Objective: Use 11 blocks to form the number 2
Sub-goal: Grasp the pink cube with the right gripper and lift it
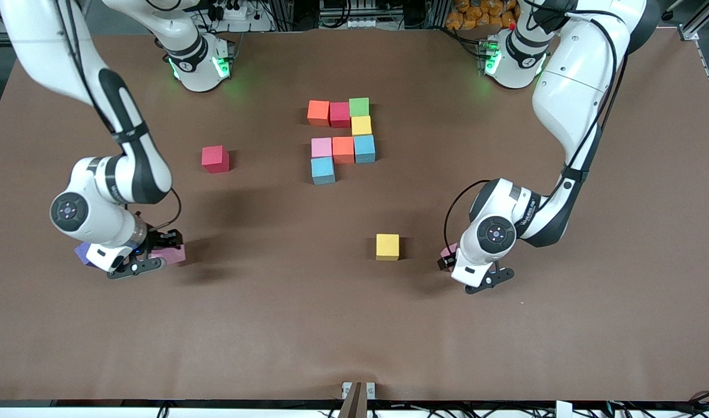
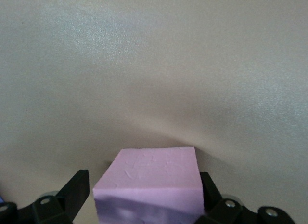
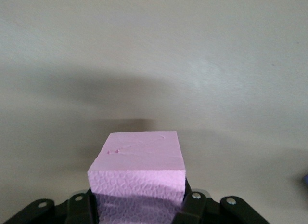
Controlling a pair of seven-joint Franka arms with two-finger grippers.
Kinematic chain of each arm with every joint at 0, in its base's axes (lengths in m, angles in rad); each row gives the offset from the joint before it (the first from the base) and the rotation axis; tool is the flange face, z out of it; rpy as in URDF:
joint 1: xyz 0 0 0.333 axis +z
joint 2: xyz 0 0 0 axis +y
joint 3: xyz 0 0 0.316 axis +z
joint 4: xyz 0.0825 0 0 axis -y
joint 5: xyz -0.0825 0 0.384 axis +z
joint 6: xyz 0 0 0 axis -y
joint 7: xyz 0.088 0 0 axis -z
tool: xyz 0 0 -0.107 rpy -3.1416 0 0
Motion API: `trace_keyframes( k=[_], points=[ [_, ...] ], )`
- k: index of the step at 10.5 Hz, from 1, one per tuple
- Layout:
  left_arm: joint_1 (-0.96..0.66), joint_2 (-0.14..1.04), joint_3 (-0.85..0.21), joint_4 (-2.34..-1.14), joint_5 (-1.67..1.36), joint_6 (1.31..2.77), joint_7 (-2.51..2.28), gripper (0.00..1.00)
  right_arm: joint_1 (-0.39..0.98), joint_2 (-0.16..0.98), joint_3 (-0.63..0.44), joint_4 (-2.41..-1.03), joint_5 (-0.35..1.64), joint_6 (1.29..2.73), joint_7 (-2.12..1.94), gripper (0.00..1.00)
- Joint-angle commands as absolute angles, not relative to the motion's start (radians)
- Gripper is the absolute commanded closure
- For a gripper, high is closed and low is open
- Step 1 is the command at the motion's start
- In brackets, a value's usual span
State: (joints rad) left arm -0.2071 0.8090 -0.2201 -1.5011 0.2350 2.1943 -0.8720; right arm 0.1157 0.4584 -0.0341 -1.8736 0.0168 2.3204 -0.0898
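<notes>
Assembly of the number 2 (image 1: 343, 139) is partly done in the front view: eight blocks are seen touching in the middle of the table (image 1: 354, 325), while a red block (image 1: 215, 158) and a yellow block (image 1: 387, 247) lie loose, the yellow one nearer the camera. The right gripper (image 1: 151, 255) holds a pink block (image 1: 172, 254) lifted above the table, beside a purple cube (image 1: 84, 252); the left gripper (image 1: 476, 273) is set low at another pink block (image 1: 448, 251). In the left wrist view, that pink block (image 2: 150, 185) is flanked by wide-spread fingers (image 2: 72, 192), not yet clamped. In the right wrist view, the pink block (image 3: 139, 178) is pinched between closed fingers (image 3: 82, 207). A carry toward the digit's unfinished bottom row is judged to be called for next.
</notes>
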Motion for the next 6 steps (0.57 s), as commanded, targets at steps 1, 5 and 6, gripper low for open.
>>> trace_keyframes(
  k=[1,5,6],
  points=[
    [-0.209,0.808,-0.222,-1.5,0.262,2.197,-0.899,0.0,0.251,0.41,-0.034,-1.901,0.012,2.31,0.148,0.77],
    [-0.207,0.815,-0.222,-1.5,0.274,2.197,-0.899,0.0,0.48,0.423,-0.034,-1.89,0.07,2.324,0.44,0.77],
    [-0.207,0.815,-0.222,-1.5,0.276,2.197,-0.899,0.0,0.517,0.428,-0.034,-1.888,0.122,2.325,0.437,0.77]
  ],
)
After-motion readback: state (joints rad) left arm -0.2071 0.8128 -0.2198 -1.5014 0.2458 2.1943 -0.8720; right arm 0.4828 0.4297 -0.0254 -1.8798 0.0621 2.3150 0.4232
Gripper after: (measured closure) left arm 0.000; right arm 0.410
